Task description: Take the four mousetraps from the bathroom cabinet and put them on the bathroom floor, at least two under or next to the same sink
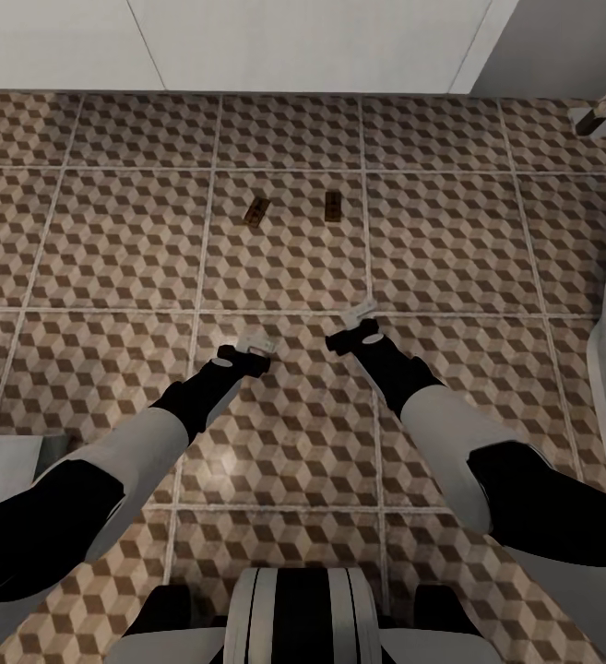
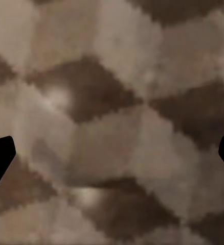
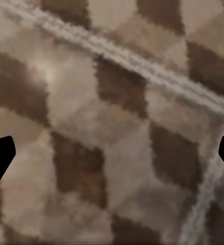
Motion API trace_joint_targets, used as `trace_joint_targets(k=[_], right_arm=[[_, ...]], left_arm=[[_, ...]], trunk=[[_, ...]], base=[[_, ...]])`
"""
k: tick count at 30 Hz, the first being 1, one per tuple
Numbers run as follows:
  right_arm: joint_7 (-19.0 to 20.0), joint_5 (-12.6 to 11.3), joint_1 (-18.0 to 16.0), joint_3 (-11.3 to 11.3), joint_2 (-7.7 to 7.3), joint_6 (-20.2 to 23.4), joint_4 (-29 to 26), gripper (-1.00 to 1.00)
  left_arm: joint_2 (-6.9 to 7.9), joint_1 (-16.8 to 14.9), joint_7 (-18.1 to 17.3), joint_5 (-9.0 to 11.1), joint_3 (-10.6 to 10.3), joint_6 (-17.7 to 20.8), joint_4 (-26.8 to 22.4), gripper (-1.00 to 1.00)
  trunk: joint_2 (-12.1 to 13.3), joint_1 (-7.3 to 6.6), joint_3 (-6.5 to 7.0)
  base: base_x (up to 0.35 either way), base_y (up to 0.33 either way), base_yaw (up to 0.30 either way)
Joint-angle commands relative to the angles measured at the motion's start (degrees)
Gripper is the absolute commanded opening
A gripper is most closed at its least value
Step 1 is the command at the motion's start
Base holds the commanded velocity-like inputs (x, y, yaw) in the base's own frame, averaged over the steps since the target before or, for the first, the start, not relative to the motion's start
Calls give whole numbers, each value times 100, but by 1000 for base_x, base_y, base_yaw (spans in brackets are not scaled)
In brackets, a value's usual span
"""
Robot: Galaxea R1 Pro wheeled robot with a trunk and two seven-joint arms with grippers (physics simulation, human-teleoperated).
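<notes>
Bathroom floor: two mousetraps.

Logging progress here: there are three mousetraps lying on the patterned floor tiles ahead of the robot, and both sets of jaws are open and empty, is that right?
Not quite. The head view shows two mousetraps, not three: one and another, lying apart on the same tile of the bathroom floor. The rest holds: the left gripper and right gripper have open, empty jaws.
</notes>
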Motion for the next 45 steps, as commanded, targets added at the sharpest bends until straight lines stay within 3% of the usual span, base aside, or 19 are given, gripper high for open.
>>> trace_joint_targets(k=[1, 21, 45], right_arm=[[-5, 56, -1, 17, 0, 3, 18, 100], [-5, 56, -1, 16, 0, -176, 109, 100], [2, 56, 4, 17, 0, -184, 196, 100]], left_arm=[[5, -1, 47, 61, -48, 29, -23, 100], [21, 2, 65, 60, -48, 54, -45, 100], [43, 42, 70, 61, -48, 64, -38, 100]], trunk=[[-1, -1, -3], [-1, -1, -3], [31, -63, 529]], base=[[-10, 0, 0], [-2, 0, 0], [0, 0, 0]])
